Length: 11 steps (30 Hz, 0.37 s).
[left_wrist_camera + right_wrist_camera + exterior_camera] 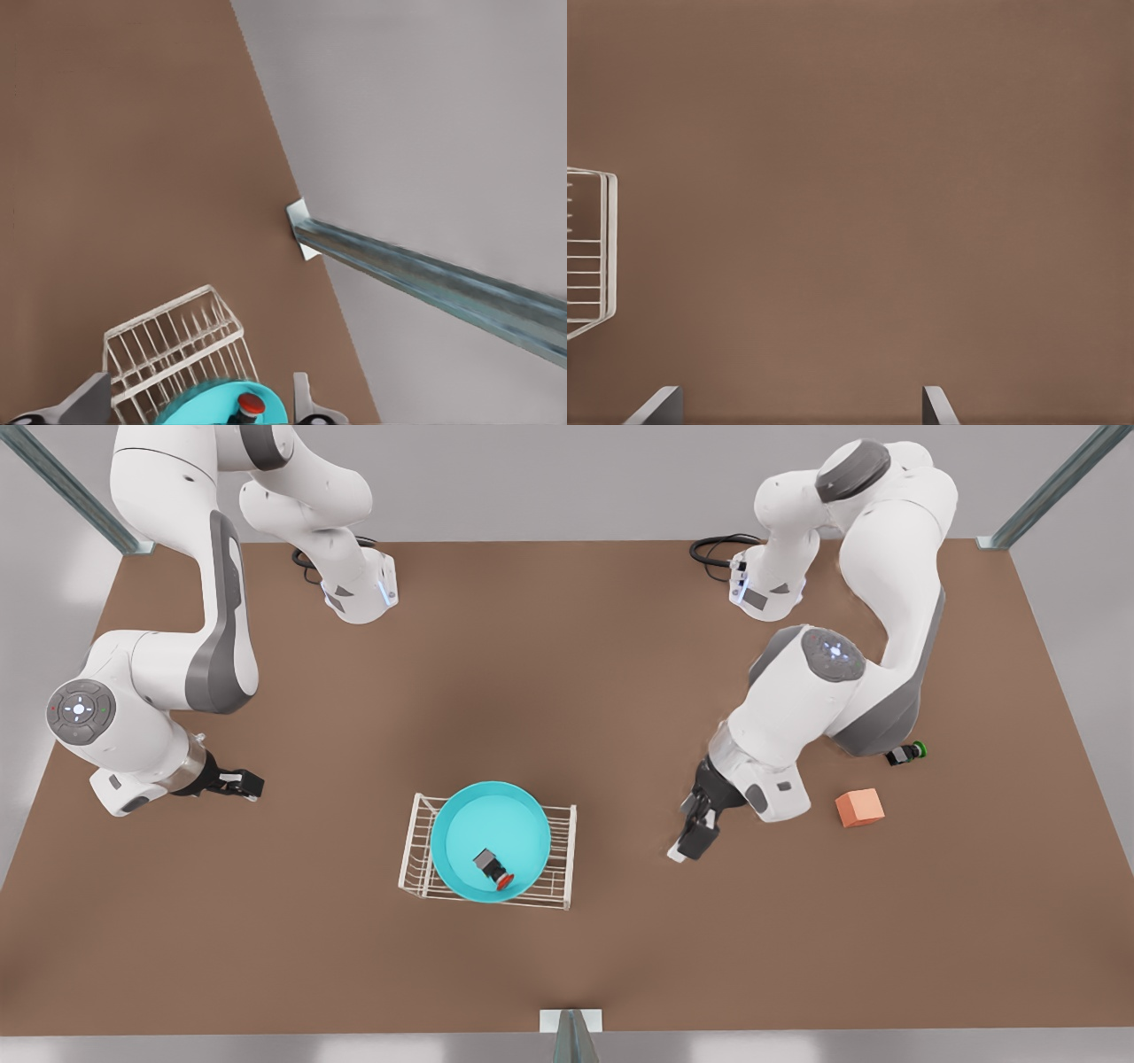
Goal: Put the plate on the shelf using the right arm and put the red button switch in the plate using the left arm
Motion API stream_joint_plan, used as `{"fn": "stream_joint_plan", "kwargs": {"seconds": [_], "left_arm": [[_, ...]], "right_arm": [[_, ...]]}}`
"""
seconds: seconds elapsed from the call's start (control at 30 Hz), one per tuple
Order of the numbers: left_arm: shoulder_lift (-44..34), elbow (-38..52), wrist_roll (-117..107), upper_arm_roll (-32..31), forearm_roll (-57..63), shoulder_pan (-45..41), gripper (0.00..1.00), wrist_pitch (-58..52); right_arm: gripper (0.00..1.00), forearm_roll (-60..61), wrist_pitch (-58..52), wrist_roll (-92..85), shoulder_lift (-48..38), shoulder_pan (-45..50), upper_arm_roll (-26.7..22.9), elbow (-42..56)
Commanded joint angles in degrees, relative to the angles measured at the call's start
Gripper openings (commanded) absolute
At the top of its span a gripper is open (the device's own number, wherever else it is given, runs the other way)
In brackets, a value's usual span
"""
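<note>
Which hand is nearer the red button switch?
Left. The red button switch lies in the plate; the left hand is just off the shelf toward the front view's right, the right hand farther off leftward.

Right hand [799, 409]: two grey fingertips [658, 405] in view, set wide apart, nothing between them.
Shelf [592, 252]: white wire, one end in view, cut off by the frame edge; well apart from the fingertips.
Tabletop [859, 204]: plain brown, bare between hand and shelf.
</note>
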Motion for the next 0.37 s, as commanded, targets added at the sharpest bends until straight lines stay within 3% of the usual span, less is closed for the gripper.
{"fn": "stream_joint_plan", "kwargs": {"seconds": [0.0, 0.03, 0.07, 0.2, 0.33], "left_arm": [[-13.9, -11.4, 92.4, 24.1, -20.0, -4.9, 1.0, -22.7], [-19.3, -18.8, 101.4, 38.8, -23.9, -15.1, 1.0, -23.1], [-25.5, -28.9, 101.3, 39.2, -24.0, -14.9, 1.0, -16.3], [-19.9, -21.9, 94.5, 38.8, -23.9, -14.1, 1.0, -17.1], [-19.2, -21.8, 94.7, 38.6, -24.0, -15.5, 1.0, -18.3]], "right_arm": [[1.0, 0.0, 0.0, -0.1, -0.1, 0.0, 0.0, 0.0], [1.0, 0.0, 0.0, -0.1, -0.1, 0.0, 0.0, 0.0], [1.0, 0.0, 0.0, -0.1, -0.1, 0.0, 0.0, 0.0], [1.0, 0.0, 0.0, -0.1, -0.1, 0.0, 0.0, 0.0], [1.0, 0.0, 0.0, -0.1, -0.1, 0.0, 0.0, 0.0]]}}
